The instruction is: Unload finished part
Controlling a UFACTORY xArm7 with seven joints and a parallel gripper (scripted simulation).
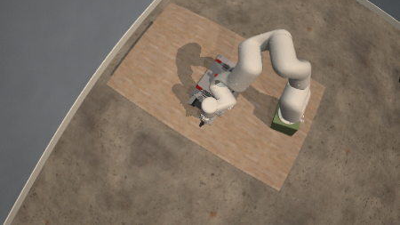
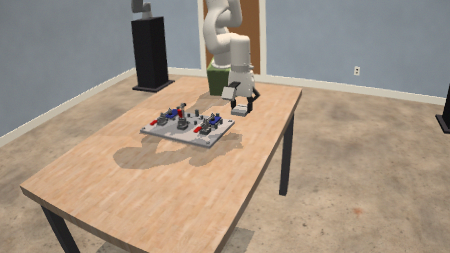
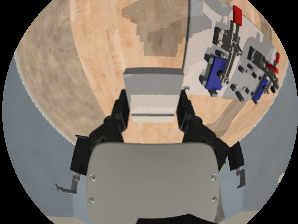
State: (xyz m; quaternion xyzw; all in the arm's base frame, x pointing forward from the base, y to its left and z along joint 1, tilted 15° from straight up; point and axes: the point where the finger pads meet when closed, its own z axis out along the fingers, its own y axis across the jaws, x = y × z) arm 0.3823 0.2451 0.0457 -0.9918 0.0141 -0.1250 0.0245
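My gripper [image 2: 242, 107] is shut on the grey finished part [image 2: 240, 111], which I hold in the air above the table, to the right of the fixture plate [image 2: 188, 129]. In the wrist view the part [image 3: 153, 96] sits flat between my two fingers, over bare wood. The fixture [image 3: 229, 52] lies off to the upper right there. Two blue blanks [image 2: 172, 114] [image 2: 215, 119] sit in their nests on the plate, each with a red-handled clamp beside it. The middle nest [image 2: 183, 121] holds no part, and its clamp handle stands up. In the overhead view my arm hides most of the fixture [image 1: 207, 87].
The green arm base [image 2: 218, 80] stands at the far side of the table, behind my gripper. The table's right edge [image 2: 280, 131] runs close to the gripper. A black pedestal with another arm [image 2: 149, 53] stands on the floor at the back left.
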